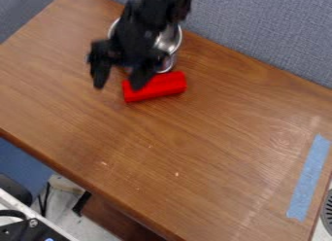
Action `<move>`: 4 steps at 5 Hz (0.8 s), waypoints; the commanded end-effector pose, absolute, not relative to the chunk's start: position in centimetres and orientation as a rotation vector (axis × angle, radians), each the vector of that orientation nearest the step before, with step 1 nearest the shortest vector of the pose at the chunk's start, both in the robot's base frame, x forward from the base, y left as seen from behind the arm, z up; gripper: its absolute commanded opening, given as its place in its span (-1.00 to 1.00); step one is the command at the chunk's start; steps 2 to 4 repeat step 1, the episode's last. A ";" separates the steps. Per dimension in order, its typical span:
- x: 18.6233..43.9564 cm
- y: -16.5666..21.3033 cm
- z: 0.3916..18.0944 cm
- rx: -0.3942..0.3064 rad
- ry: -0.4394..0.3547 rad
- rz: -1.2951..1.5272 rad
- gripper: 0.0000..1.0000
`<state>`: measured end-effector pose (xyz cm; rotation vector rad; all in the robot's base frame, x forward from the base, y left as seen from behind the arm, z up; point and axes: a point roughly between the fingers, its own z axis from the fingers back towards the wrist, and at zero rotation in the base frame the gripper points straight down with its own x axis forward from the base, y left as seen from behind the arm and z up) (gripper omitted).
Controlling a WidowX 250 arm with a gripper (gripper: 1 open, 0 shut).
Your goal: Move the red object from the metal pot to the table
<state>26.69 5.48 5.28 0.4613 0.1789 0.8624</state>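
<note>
One pot (168, 38), likely behind the hand (116, 80).

Evenly lit wood tabletop (215, 143), soft low resolution, dark arm (149, 31) blurred (motion smear, it seems)

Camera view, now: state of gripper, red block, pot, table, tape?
Gripper: open, blurred, one finger left of the block, the other overlapping its left end in the image.
Red block: lying on its side on the table, outside the pot.
Metal pot: upright, partly hidden by the arm; contents can't tell.
Table: lightly marked.
Blue tape: stuck flat near table edge.
</note>
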 end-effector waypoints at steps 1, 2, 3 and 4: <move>29.7 7.2 8.9 0.423 0.144 0.798 1.00; 29.7 7.2 8.9 0.423 0.144 0.798 1.00; 29.7 7.2 8.9 0.423 0.144 0.798 1.00; 29.7 7.2 8.9 0.423 0.144 0.798 1.00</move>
